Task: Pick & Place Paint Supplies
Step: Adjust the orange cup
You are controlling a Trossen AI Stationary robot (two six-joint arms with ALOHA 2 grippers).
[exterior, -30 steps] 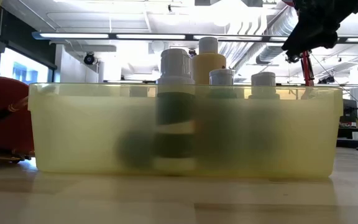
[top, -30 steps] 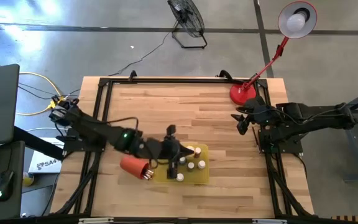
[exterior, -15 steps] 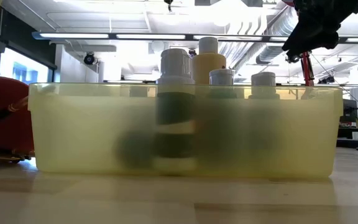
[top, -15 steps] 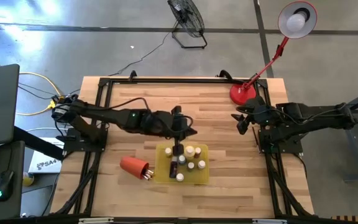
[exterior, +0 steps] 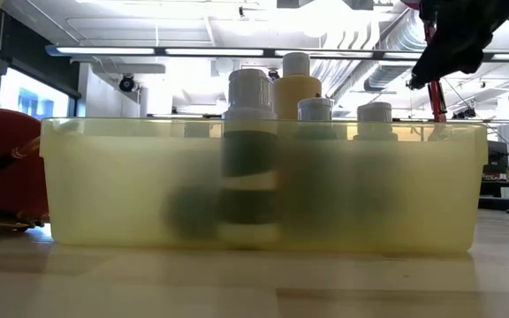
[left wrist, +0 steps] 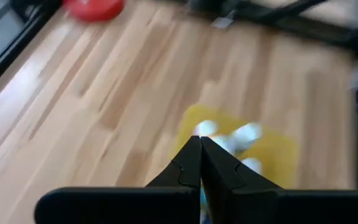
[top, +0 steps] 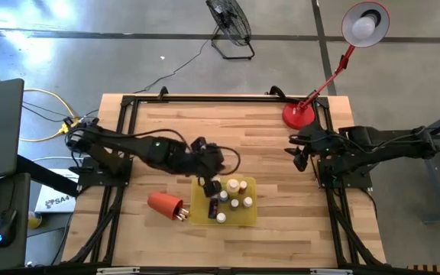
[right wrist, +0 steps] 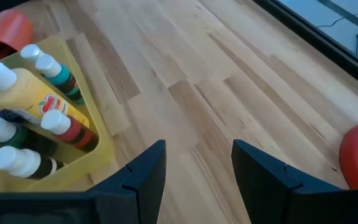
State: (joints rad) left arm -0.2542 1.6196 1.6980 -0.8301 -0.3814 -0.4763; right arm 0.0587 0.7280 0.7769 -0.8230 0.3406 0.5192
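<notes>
Nearest the low camera stands the translucent yellow plastic tray (exterior: 263,190), holding the small white-capped paint bottles (exterior: 251,159) upright, the larger yellow bottle (exterior: 296,88) rising behind them. Seen from above, the tray (top: 247,218) sits toward the table's front edge, with the red plastic cup (top: 163,203) lying on its side just beside it, brush tips poking from its mouth. The left gripper (top: 211,186) hangs over the tray's back corner, its fingers (left wrist: 199,163) pressed together with nothing between them; half a second ago it was already over the tray by the bottles, and has since shifted a little. Farther off, the right gripper (top: 298,155) waits near the red round lamp base (top: 298,114), its jaws parted and empty, unchanged from the earlier frames.
</notes>
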